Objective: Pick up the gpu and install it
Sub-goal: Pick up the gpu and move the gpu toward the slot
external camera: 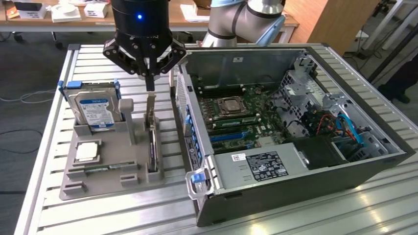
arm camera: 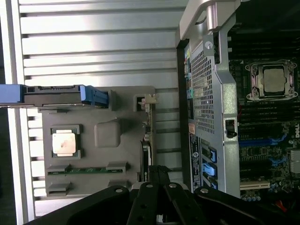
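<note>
On the slatted metal surface [external camera: 130, 210] [arm camera: 93, 51], a gray parts holder [external camera: 98, 182] [arm camera: 89, 159] sits beside an open computer case [external camera: 294, 188] [arm camera: 220, 117]. In the exterior view, the holder is to the left and the case to the right.

The gpu [external camera: 151, 137] [arm camera: 146, 140] stands on edge in the holder's slot nearest the case. It is a thin, dark card with its silvery bracket end uppermost in the exterior view. It is seated in the holder, not in the case.

End effector [external camera: 150, 85] [arm camera: 157, 176]: directly above the gpu's upper end, pointing down. The fingers are drawn fully together into a narrow tip. The tip is at or just above the top of the card; I cannot tell whether it pinches or even touches the edge.

Other parts in the holder:
- Silver hard drive [external camera: 95, 110] [arm camera: 51, 93] with a blue label, upright in the far slot and well apart from the gpu.
- Square processor chip [external camera: 87, 152] [arm camera: 64, 143], lying flat in a recess.
- Slim green memory stick [external camera: 104, 168] [arm camera: 86, 169], lying in a groove near the chip.

Case interior, side panel off:
- Green motherboard [external camera: 245, 128].
- Processor socket [external camera: 230, 105] [arm camera: 273, 79] with a metal frame.
- Blue expansion slots on the board.
- Labelled power supply [external camera: 258, 166] at the near end.
- Red and blue cables toward the exterior view's right.
</note>
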`<action>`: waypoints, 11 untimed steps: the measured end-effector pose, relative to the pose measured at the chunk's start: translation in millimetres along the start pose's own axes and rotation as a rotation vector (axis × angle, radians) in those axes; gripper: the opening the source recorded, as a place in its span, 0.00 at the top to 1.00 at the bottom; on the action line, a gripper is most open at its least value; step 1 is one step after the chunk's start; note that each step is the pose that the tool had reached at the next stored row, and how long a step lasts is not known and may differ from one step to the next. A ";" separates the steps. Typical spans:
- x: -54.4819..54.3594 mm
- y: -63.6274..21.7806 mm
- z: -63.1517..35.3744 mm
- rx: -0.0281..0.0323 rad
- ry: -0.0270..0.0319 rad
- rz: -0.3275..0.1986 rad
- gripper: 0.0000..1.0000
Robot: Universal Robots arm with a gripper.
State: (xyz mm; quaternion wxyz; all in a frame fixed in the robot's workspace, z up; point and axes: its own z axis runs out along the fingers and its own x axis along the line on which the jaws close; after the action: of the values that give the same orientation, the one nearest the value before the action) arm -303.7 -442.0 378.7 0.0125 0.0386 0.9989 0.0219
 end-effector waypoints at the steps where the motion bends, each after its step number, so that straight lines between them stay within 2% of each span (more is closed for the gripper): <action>1: 0.0 0.0 0.0 0.0000 0.0000 0.000 0.89; 7: 0.0 -0.2 0.0 0.0000 0.0000 0.000 0.89; 9: 0.0 -0.2 0.0 0.0000 -0.0001 0.000 0.77; 10: 0.0 -0.2 0.0 0.0000 0.0000 0.000 0.77; 11: 0.0 -0.3 0.0 0.0000 0.0000 0.000 0.71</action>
State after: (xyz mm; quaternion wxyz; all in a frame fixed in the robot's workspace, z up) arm -303.7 -442.3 378.7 0.0125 0.0386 0.9989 0.0219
